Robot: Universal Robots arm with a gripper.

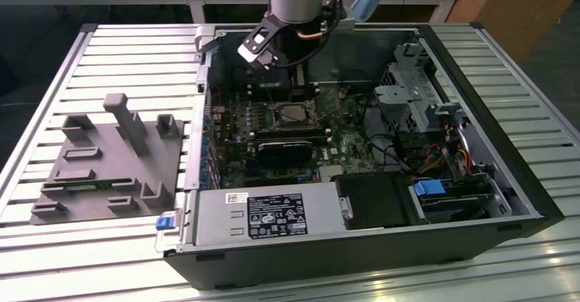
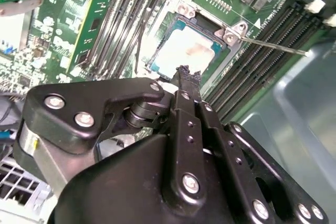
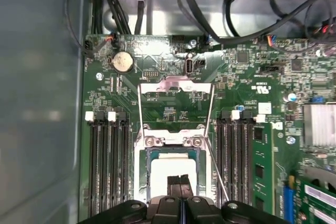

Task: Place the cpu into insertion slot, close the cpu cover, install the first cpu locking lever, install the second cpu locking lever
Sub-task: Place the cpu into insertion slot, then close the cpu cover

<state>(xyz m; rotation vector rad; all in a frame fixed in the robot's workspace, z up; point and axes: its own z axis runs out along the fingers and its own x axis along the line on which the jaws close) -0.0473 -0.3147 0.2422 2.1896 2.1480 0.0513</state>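
The claw point(image 3: 180, 181) is pressed together and empty, its tips just above the cpu point(image 3: 163, 169), which sits seated in the slot point(image 3: 138, 179). The cover point(image 3: 176, 84) lies flipped open beyond the claw, keeping the slot accessible.

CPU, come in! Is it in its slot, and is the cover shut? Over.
Gripper shut, tips over the cpu. It sits in the insertion slot. Open cpu cover lies back. Nothing blocking.
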